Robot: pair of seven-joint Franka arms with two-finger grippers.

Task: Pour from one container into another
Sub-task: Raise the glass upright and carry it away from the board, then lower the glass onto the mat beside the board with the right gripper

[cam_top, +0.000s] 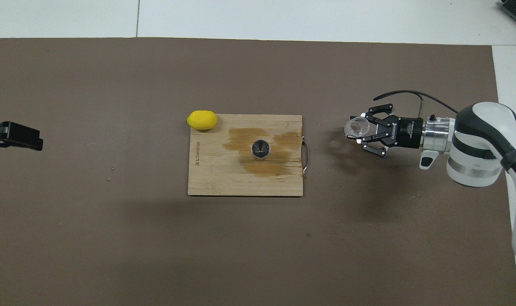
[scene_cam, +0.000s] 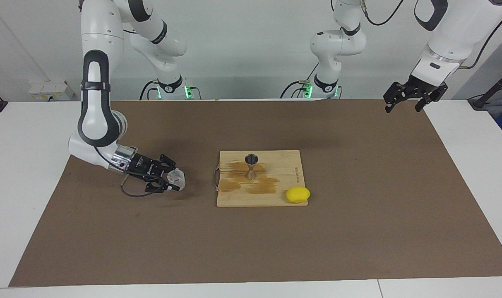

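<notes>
Nearest the robots, left arm's end: left gripper (scene_cam: 414, 99) (cam_top: 15, 136), raised over the edge of the brown mat (scene_cam: 358, 231) (cam_top: 92, 238), fingers spread apart, holding nothing; this arm waits.
Mid-table, centre: wooden cutting board (scene_cam: 284, 165) (cam_top: 215, 178), flat on the mat, with a wire handle (scene_cam: 214, 179) (cam_top: 306, 156) on the side toward the right arm's end.
On the board: metal jigger (scene_cam: 251, 166) (cam_top: 260, 149), hourglass-shaped, upright, open cone upward, standing on a dark wet-looking stain (scene_cam: 264, 184) (cam_top: 266, 168) in the wood.
Mid-table, right arm's end: right gripper (scene_cam: 173, 181) (cam_top: 362, 132), low over the mat beside the board's handle end, clear of the board, lying nearly level and pointing toward the board; fingers clamped on the glass cup.
Held item: glass cup (scene_cam: 177, 178) (cam_top: 354, 127), small and clear, roughly upright, somewhat tilted; apart from the jigger; whether it touches the mat cannot be told.
Farther from the robots, board corner toward the left arm's end: yellow lemon (scene_cam: 298, 194) (cam_top: 202, 120), resting on the corner and overhanging its edge.
</notes>
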